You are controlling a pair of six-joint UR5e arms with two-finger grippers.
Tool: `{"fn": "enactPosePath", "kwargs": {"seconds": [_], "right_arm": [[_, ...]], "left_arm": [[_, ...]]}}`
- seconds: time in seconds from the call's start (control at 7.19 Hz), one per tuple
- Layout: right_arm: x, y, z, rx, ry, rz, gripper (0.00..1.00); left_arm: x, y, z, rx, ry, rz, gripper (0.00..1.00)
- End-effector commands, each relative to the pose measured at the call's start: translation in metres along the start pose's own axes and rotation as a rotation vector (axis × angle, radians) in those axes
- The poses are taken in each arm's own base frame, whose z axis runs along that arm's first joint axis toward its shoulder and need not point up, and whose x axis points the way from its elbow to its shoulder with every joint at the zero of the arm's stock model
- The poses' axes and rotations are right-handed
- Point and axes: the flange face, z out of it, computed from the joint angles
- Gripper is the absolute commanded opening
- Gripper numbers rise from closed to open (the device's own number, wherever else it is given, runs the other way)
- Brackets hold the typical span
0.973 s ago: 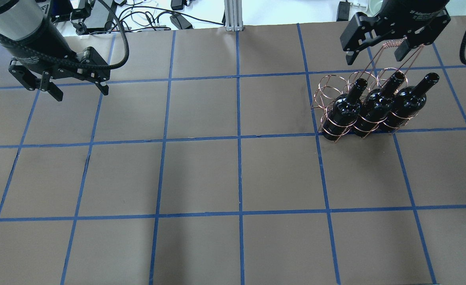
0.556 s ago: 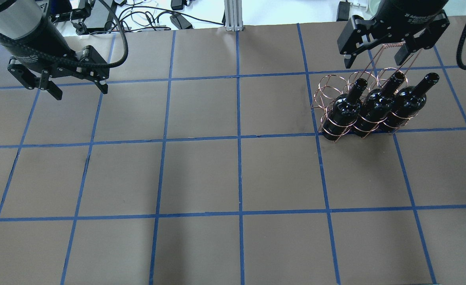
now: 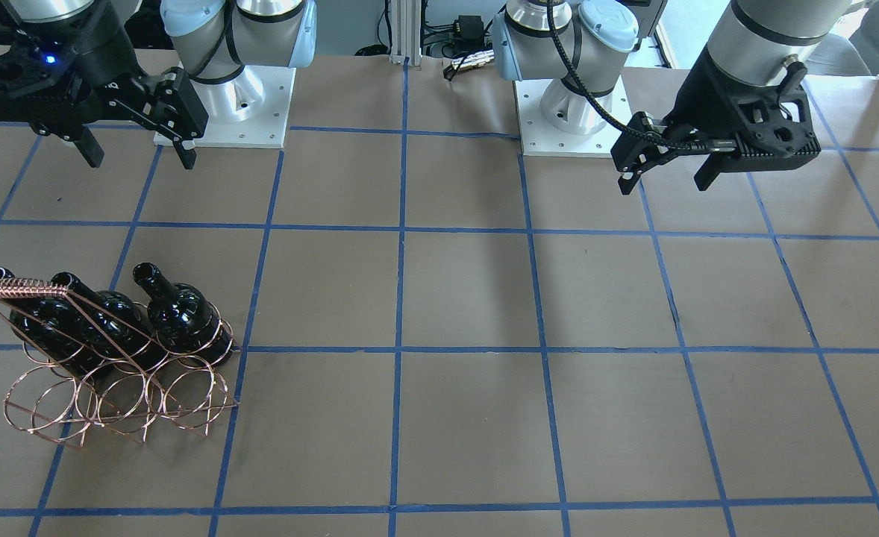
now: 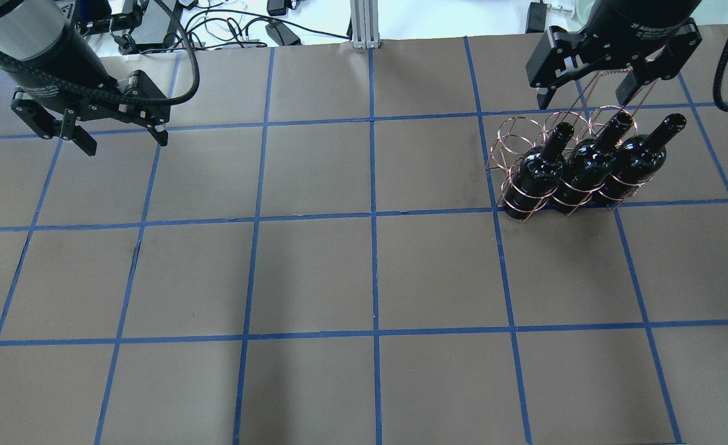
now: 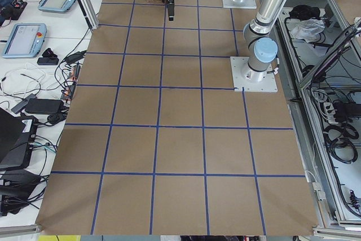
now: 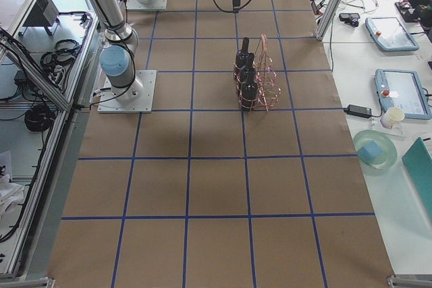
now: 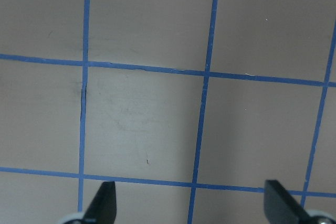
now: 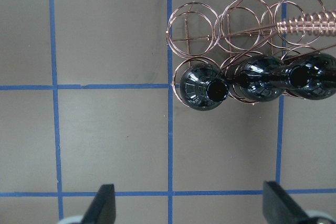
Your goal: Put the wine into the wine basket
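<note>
The copper wire wine basket (image 4: 511, 137) stands at the right of the table. Three black wine bottles (image 4: 540, 176) (image 4: 586, 164) (image 4: 639, 157) sit upright in its row nearer the robot. The rings of the far row (image 3: 186, 395) are empty. My right gripper (image 4: 583, 91) hangs open high above the wrapped handle (image 4: 614, 72), holding nothing. The right wrist view looks straight down on the bottles (image 8: 202, 85) and the basket (image 8: 191, 24), with the gripper (image 8: 191, 205) apart from them. Far to the left, my left gripper (image 4: 125, 143) is open over bare table.
Brown table cover (image 4: 314, 272) with a blue tape grid. Both arm bases (image 3: 223, 112) (image 3: 570, 119) stand at the robot's edge. Cables and devices (image 4: 228, 28) lie beyond the far edge. A side table with tablets (image 6: 388, 32) and a bowl (image 6: 371, 150) runs along the table's far edge.
My right gripper has drifted slightly left and nearer the robot above the handle. The left gripper has stayed where it was. Bottles and basket have not moved.
</note>
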Motion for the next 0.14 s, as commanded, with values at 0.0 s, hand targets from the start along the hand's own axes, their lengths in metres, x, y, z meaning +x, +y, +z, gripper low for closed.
{"fn": "enactPosePath", "kwargs": {"seconds": [0.0], "right_arm": [[-0.0002, -0.0001, 0.0003, -0.001, -0.001, 0.000, 1.00]], "left_arm": [[-0.0003, -0.0002, -0.0002, 0.002, -0.001, 0.000, 1.00]]}}
